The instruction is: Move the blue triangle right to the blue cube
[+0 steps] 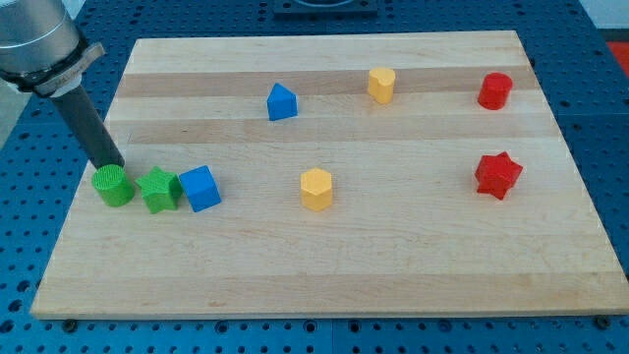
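The blue triangle sits on the wooden board in the upper middle. The blue cube sits at the left, well below and left of the triangle. My rod comes down from the view's top left, and my tip is at the board's left edge, touching or just behind the top of the green cylinder. The tip is left of the blue cube and far from the blue triangle.
A green star sits between the green cylinder and the blue cube, close to both. A yellow hexagon is at centre, a yellow heart at top, a red cylinder and a red star at right.
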Robot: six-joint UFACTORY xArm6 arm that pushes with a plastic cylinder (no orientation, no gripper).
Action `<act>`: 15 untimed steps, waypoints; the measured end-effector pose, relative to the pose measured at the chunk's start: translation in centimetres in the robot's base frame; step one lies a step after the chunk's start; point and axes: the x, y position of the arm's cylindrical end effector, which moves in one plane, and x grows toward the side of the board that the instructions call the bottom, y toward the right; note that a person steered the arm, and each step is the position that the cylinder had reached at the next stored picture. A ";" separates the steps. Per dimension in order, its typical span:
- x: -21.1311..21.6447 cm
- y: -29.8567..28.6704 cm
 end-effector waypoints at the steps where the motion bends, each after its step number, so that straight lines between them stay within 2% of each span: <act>1: -1.7 0.0; 3: -3.4 6.2; 4: -3.5 11.1; 5: -4.0 11.2; 6: -8.4 10.8; 7: -11.0 11.7; 8: -11.1 18.1; 10: -11.2 18.4; 11: -16.0 19.5; 12: -14.7 22.7; 13: -14.6 22.7; 15: -6.8 21.0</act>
